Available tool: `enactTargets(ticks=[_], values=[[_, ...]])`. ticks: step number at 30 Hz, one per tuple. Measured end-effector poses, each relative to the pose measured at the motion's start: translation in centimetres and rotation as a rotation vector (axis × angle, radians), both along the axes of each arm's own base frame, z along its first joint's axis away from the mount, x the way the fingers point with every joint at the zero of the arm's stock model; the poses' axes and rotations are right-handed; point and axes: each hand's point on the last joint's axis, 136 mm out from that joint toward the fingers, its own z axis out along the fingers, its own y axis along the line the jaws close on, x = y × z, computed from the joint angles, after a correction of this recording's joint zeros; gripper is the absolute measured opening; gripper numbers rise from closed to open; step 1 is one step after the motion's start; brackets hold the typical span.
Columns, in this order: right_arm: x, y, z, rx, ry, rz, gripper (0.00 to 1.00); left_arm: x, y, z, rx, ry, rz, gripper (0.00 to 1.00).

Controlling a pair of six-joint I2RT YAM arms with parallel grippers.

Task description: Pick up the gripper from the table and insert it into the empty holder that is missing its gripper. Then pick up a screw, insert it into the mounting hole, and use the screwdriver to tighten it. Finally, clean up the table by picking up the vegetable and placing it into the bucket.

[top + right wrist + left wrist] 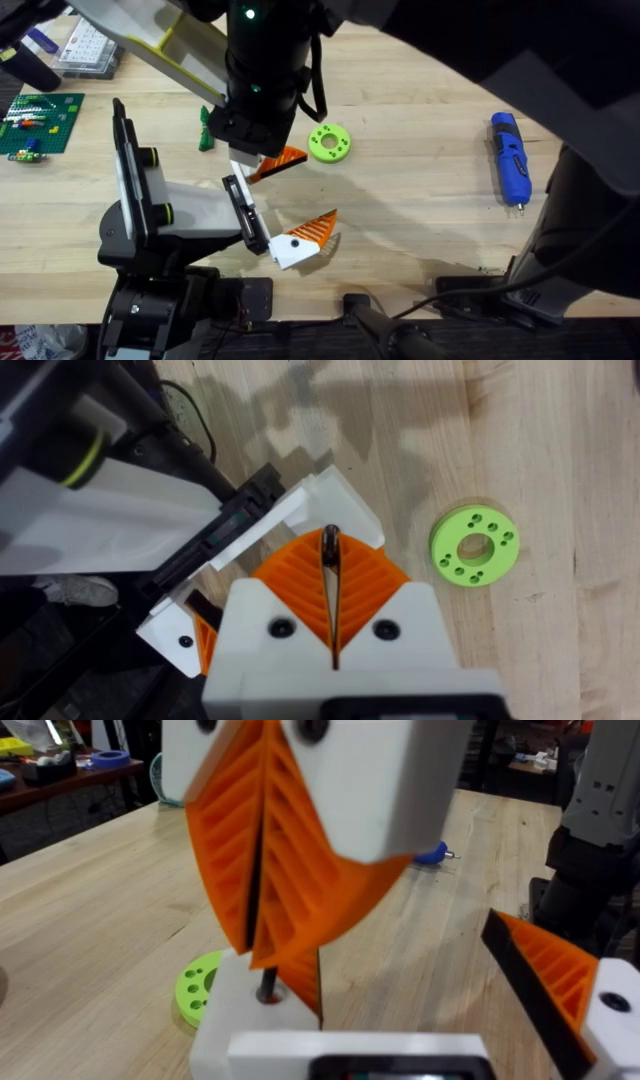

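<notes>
Bare wooden tabletop lies open between the lime-green holed ring and the blue pen-shaped screwdriver; the black stand blocks the left.

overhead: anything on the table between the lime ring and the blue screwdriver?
Nothing. In the overhead view, bare wood runs from the lime ring to the screwdriver.

Orange ribbed gripper on a white base, lime-green ring with holes, blue screwdriver with black markings, dark-green vegetable, pale wood table
</notes>
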Motion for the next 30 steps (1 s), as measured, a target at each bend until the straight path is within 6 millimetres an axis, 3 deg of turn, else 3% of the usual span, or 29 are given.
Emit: enactTargets(ticks=[30], values=[[-0.16, -0.32, -0.11, -0.014, 0.007, -0.001, 0.009, -0.02, -0.01, -0.02, 0.0, 0.001, -0.001, 0.987]])
